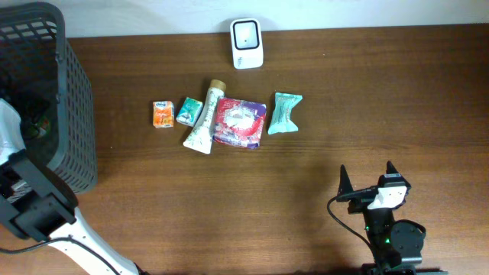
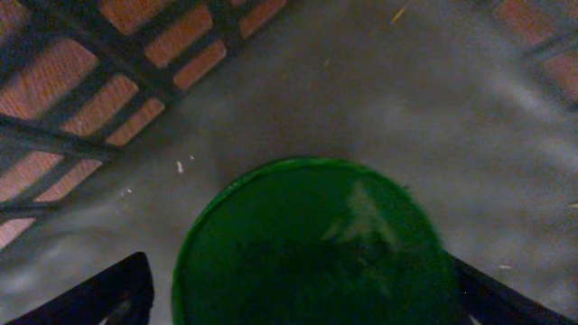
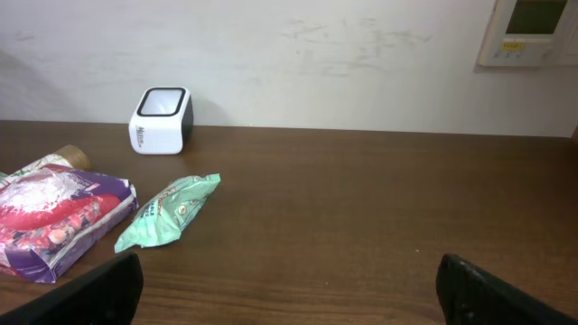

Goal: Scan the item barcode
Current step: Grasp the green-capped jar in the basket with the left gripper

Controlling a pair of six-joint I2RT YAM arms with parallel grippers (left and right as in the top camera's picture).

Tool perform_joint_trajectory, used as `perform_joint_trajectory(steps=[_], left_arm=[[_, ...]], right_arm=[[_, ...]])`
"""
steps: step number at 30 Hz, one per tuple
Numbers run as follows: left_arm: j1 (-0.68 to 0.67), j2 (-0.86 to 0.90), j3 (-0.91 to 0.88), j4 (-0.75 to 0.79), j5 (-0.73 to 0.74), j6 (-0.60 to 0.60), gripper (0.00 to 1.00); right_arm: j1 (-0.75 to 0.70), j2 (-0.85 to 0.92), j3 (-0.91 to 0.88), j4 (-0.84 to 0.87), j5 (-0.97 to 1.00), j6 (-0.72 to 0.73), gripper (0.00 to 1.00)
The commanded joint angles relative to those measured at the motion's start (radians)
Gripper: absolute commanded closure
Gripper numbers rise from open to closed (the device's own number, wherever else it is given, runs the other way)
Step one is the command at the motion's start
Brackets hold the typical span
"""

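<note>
Green round item [image 2: 312, 244] in the basket [image 1: 72, 114], my left fingers [image 2: 99, 293] straddling it!
They're wide apart, gap showing on one side; right fingers [image 3: 99, 293] fully spread, empty, above the desk [image 1: 229, 198].

No word or number can be read anywhere. The white scanner [image 3: 161, 120] at the far edge of the table carries a dark line of print on its left side, too small to make out. The wall unit [image 3: 531, 32] at far right bears a yellow label, blurred. The red-and-purple packet [image 3: 54, 217], mint-green packet [image 3: 169, 211] and orange packet [image 1: 162, 114] show printing, all illegible.
</note>
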Motion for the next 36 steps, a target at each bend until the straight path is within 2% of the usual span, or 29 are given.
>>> perform_joint_trajectory(steps=[1,2,4,10,16,20,23,28,30,32,36], left_arm=[[0.001,0.039,-0.002,0.001,-0.048,0.039,0.13],[0.001,0.039,0.002,0.000,-0.055,0.039,0.16],[0.001,0.039,0.003,-0.001,-0.057,0.042,0.30],[0.001,0.038,0.098,-0.091,-0.054,0.042,0.51],[0.001,0.037,0.354,-0.306,-0.045,0.042,0.50],[0.000,0.029,0.558,-0.393,0.161,0.042,0.43],[-0.001,0.013,0.773,-0.472,0.270,0.026,0.43],[-0.006,-0.108,0.867,-0.472,0.467,-0.053,0.45],[-0.041,-0.171,0.867,-0.442,0.606,-0.075,0.46],[-0.101,-0.194,0.867,-0.431,0.670,-0.101,0.46],[-0.381,-0.192,0.858,-0.429,0.671,-0.089,0.46]], right_arm=[[0.006,-0.006,-0.009,0.000,0.008,0.000,0.01],[0.006,-0.006,-0.009,0.000,0.008,0.000,0.01],[0.006,-0.006,-0.009,0.000,0.008,0.001,0.01],[0.006,-0.006,-0.009,-0.001,0.008,0.001,0.01],[0.006,-0.006,-0.009,0.000,0.008,0.001,0.01],[0.006,-0.006,-0.009,0.000,0.008,0.001,0.02],[0.006,-0.006,-0.009,0.000,0.008,0.001,0.01],[0.006,-0.006,-0.009,0.000,0.008,0.001,0.01],[0.006,-0.006,-0.009,0.000,0.008,0.001,0.01],[0.006,-0.006,-0.009,0.000,0.008,0.000,0.01],[0.006,-0.006,-0.009,-0.001,0.008,0.000,0.01]])
